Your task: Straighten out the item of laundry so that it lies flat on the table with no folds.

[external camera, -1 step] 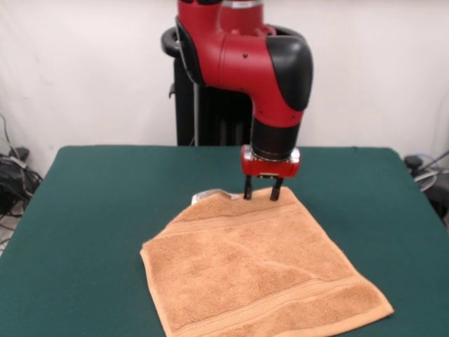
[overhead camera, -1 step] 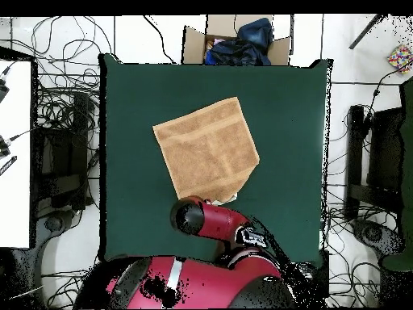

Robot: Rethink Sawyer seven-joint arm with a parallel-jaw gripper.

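- I see the towel (external camera, -1 step: 263,274) spread out on the green table (external camera, -1 step: 98,210), rotated so its corners point off-axis; border bands run across near two opposite edges
- Gripper (external camera, -1 step: 263,196) hangs straight down at the towel's far corner in the front view — its two dark fingers (external camera, -1 step: 248,188) stand nearly wide open, tips at the cloth edge
- I cannot tell whether the tips pinch any cloth; nothing is lifted
- A small white tag (external camera, -1 step: 209,194) shows at that same corner, just beside the gripper
- Overhead, the arm (overhead camera, -1 step: 211,220) covers that corner — the rest of the towel lies flat, mid-table, well apart from a cardboard box (overhead camera, -1 step: 234,40) of clothing beyond the far edge
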